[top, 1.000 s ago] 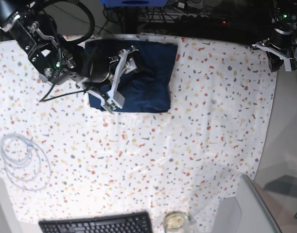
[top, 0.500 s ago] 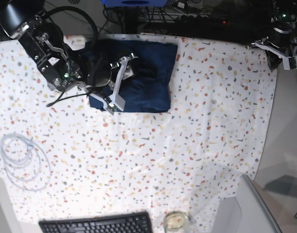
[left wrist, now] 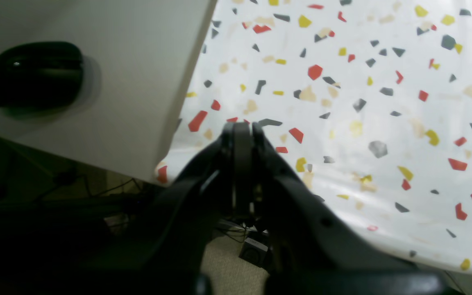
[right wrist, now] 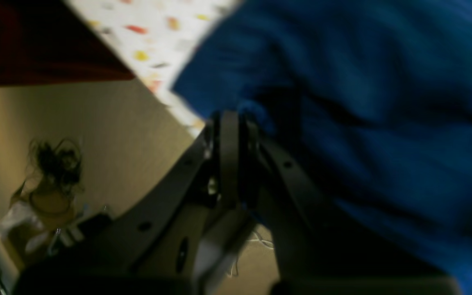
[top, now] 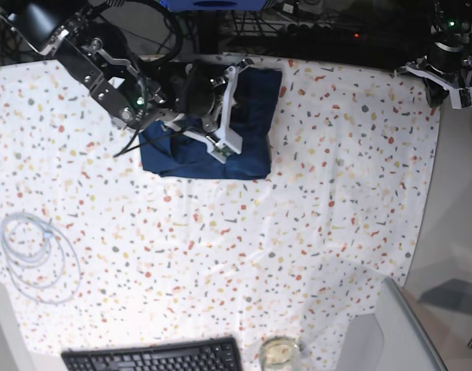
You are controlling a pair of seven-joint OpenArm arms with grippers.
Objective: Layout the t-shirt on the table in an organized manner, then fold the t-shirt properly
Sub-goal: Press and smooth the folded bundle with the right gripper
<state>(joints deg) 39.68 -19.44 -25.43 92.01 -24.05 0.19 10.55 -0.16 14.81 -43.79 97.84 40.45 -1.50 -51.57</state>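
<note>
Your right gripper (right wrist: 230, 123) sits pinched together at the far edge of the folded t-shirt (top: 247, 143), left gripper (left wrist: 242, 129) closed empty over the table (top: 297, 232); no legible writing.

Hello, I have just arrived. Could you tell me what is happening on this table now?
A two-armed robot is working on a dark navy t-shirt, which lies bunched in a rough rectangle near the far edge of the speckled table. The right end effector is shut at the shirt's far edge; whether it pinches fabric cannot be told from the blurred wrist view. The left end effector is shut and empty, parked over the table's corner, away from the shirt.
</note>
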